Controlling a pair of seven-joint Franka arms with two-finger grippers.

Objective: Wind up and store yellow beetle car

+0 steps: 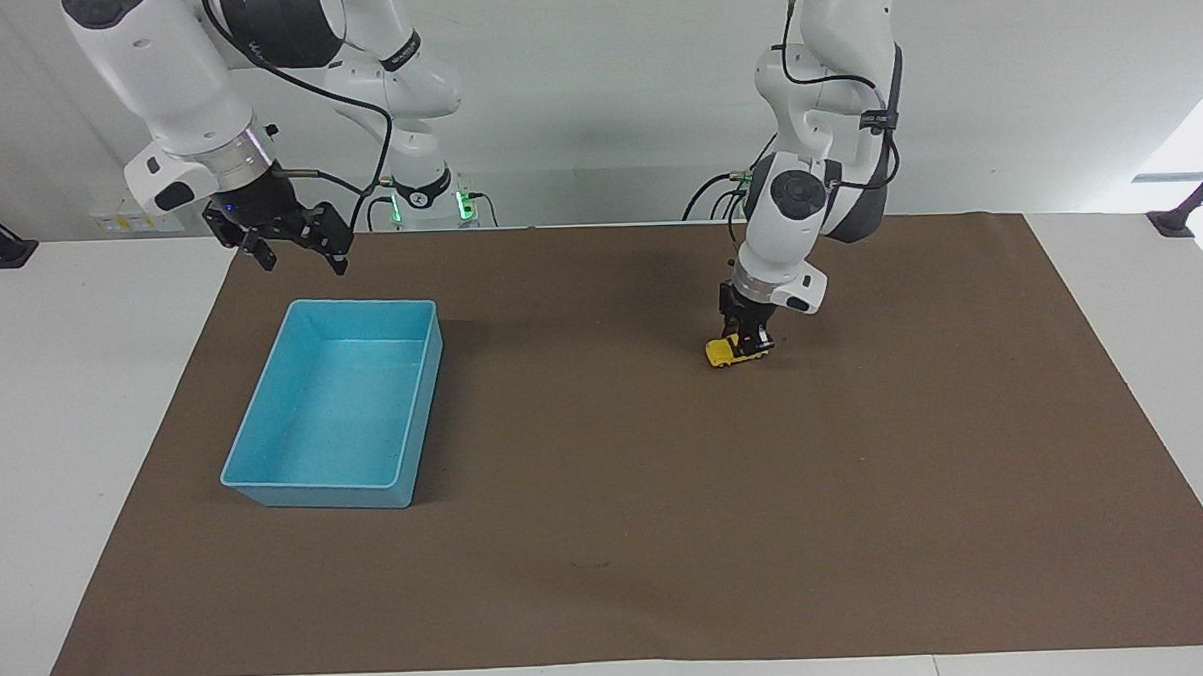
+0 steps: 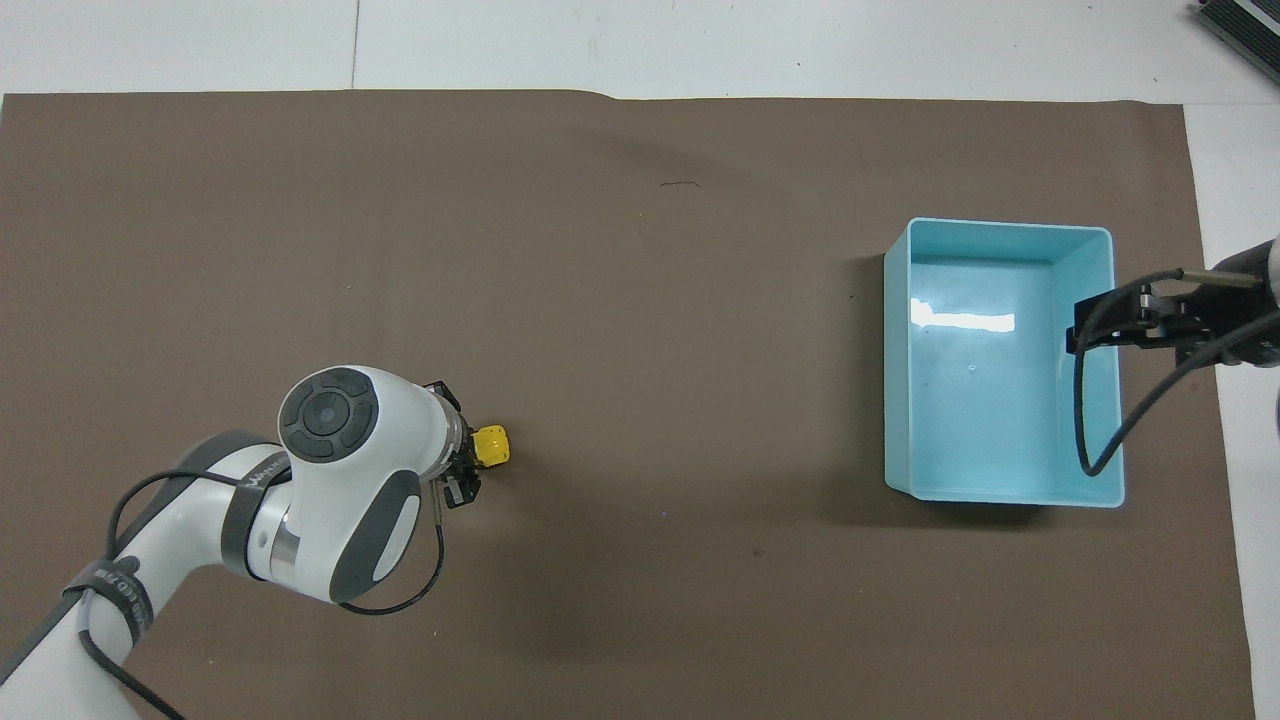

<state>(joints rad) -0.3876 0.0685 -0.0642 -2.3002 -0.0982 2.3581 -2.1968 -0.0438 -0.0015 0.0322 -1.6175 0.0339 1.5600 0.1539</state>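
Observation:
The yellow beetle car (image 1: 733, 351) (image 2: 491, 446) rests on its wheels on the brown mat (image 1: 668, 536), toward the left arm's end of the table. My left gripper (image 1: 750, 339) points straight down and is shut on the car's rear half, so only the car's front pokes out from under the wrist in the overhead view. My right gripper (image 1: 290, 246) hangs open in the air over the mat beside the blue bin (image 1: 266, 480) (image 2: 900, 400), with nothing between its fingers.
The light blue bin (image 2: 1090, 400) is empty and sits toward the right arm's end of the table. A cable from the right wrist loops over the bin. White table surface (image 1: 63, 397) borders the mat.

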